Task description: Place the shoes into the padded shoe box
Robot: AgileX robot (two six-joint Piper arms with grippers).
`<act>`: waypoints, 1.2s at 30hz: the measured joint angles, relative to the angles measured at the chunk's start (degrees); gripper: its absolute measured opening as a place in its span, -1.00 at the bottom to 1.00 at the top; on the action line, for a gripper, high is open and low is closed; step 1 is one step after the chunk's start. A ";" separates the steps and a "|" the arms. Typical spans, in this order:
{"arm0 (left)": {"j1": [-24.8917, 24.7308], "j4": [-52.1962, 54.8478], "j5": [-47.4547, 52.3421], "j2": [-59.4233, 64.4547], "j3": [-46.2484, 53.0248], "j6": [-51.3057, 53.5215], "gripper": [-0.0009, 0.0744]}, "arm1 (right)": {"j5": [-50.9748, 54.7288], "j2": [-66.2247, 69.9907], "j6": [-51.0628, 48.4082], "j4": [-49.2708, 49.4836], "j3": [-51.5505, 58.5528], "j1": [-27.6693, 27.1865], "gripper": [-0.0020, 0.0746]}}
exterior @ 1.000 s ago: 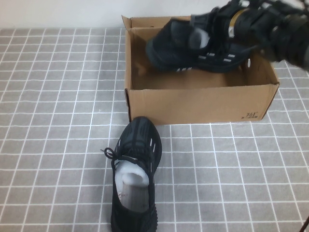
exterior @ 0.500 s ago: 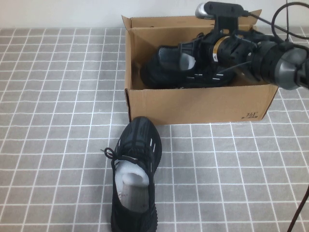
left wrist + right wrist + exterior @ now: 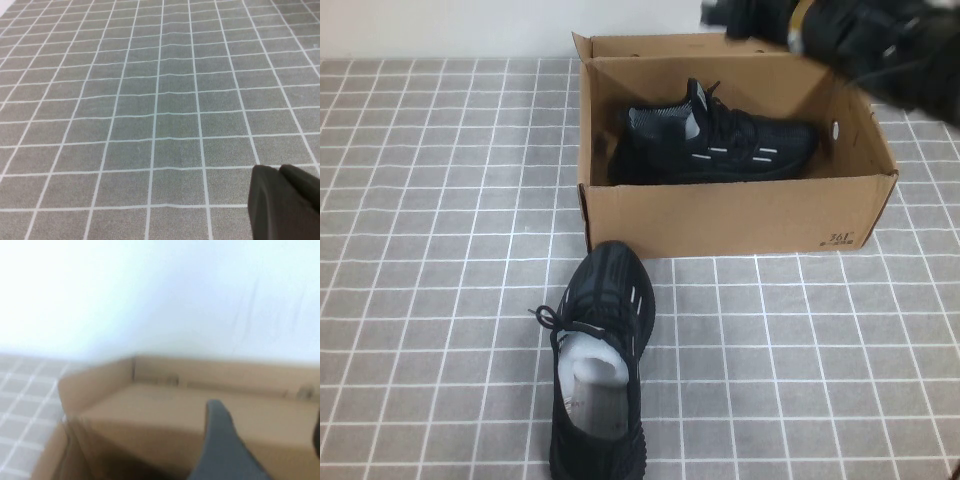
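One black sneaker [image 3: 720, 145] with white side stripes sits upright inside the brown cardboard shoe box [image 3: 720, 215]. The other black sneaker [image 3: 598, 370], with white paper stuffing, stands on the tablecloth just in front of the box, toe toward it. My right gripper [image 3: 730, 15] is lifted above the box's far rim, blurred by motion. In the right wrist view it [image 3: 267, 440] is open and empty, looking down at the box's far wall [image 3: 150, 405]. My left gripper [image 3: 280, 172] is shut and empty over bare tablecloth, out of the high view.
A grey checked tablecloth [image 3: 440, 250] covers the table. A white wall runs behind the box. The box's small far flap [image 3: 650, 45] stands upright at the back.
My right gripper lowered the sneaker into the box, let go of it, and has risen up and back toward the far right. The sneaker on the table has not moved.
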 joint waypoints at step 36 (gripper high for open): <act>0.00 0.00 0.00 0.00 0.00 0.00 -0.99 | 51.42 -66.80 -39.31 31.82 38.02 1.05 -0.97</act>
